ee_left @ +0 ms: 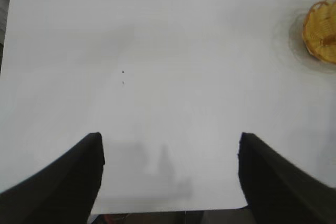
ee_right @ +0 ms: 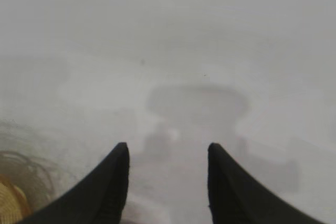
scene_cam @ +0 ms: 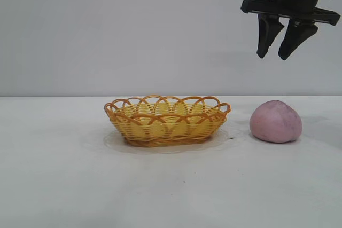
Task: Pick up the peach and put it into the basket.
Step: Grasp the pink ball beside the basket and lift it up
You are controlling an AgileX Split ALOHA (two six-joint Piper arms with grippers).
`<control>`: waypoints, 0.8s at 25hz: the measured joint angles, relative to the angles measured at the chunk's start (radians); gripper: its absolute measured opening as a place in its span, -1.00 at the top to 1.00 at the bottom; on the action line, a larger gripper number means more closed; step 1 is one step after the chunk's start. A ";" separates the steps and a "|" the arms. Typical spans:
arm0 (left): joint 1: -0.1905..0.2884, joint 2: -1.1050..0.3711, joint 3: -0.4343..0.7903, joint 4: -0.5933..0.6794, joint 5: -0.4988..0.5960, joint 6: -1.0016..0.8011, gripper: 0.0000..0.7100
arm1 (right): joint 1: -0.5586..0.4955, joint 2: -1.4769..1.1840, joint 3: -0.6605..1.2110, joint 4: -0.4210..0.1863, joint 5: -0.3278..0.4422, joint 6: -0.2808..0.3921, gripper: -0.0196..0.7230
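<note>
The pale pink-mauve peach (scene_cam: 276,121) lies on the white table to the right of the basket (scene_cam: 166,119), a shallow oval yellow wicker basket with an orange looped rim. The basket is empty. My right gripper (scene_cam: 271,56) hangs open and empty a little above the peach, fingers pointing down. In the right wrist view the open gripper (ee_right: 168,148) is over blurred table, with the basket's edge (ee_right: 13,198) at the corner. My left gripper (ee_left: 170,140) is open and empty over bare table, far from the basket (ee_left: 321,38); it does not show in the exterior view.
The white table (scene_cam: 64,174) runs to a grey back wall. In the left wrist view the table's edge (ee_left: 168,212) lies just below the fingers.
</note>
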 joint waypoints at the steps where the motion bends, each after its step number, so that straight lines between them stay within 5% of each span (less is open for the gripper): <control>1: 0.000 -0.053 0.041 -0.001 -0.002 -0.002 -0.47 | 0.000 0.000 0.000 0.000 0.000 0.000 0.16; 13: 0.000 -0.470 0.376 -0.018 -0.134 0.008 -0.47 | 0.000 0.000 0.000 0.000 0.002 0.000 0.16; 20: 0.000 -0.611 0.416 -0.018 -0.138 0.014 -0.47 | 0.000 -0.011 0.000 0.000 0.004 0.000 0.16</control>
